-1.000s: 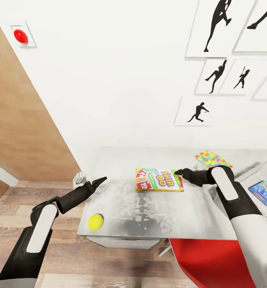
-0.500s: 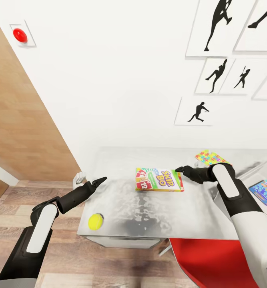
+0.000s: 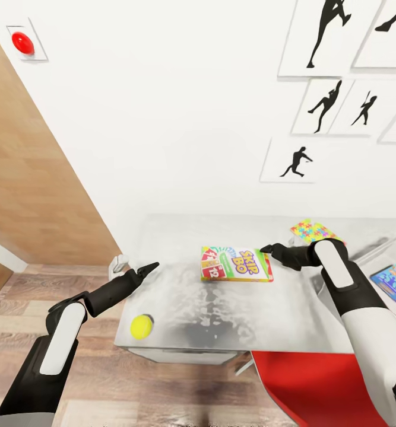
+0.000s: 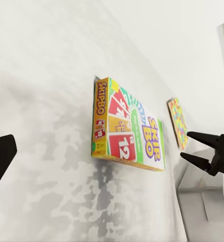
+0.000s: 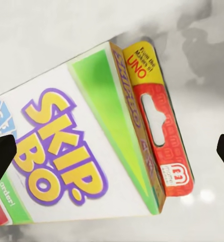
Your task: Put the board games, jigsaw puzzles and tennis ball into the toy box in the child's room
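Note:
The Skip-Bo board game (image 3: 236, 264) lies flat in the middle of the table (image 3: 251, 311). My right gripper (image 3: 267, 249) hovers open at the box's far right corner, and the right wrist view has the box (image 5: 81, 161) between the spread fingertips (image 5: 1, 154). My left gripper (image 3: 150, 268) hangs open over the table's left edge, apart from the box (image 4: 129, 133). Near the front left corner rests the tennis ball (image 3: 141, 326). A jigsaw puzzle (image 3: 314, 230) lies at the back right. A small blue board game (image 3: 393, 281) sits inside the toy box (image 3: 373, 252).
A red-seated chair (image 3: 316, 385) stands under the table's front right. A wooden door (image 3: 31, 178) is at the left, with a red button (image 3: 22, 42) on the wall. Black silhouette pictures (image 3: 325, 104) hang above the table. Wood-plank floor (image 3: 97, 379) lies at the front left.
The head view has shifted slightly. My right gripper has edged a little toward the far right corner of the Skip-Bo box. The left arm, ball and box have not moved.

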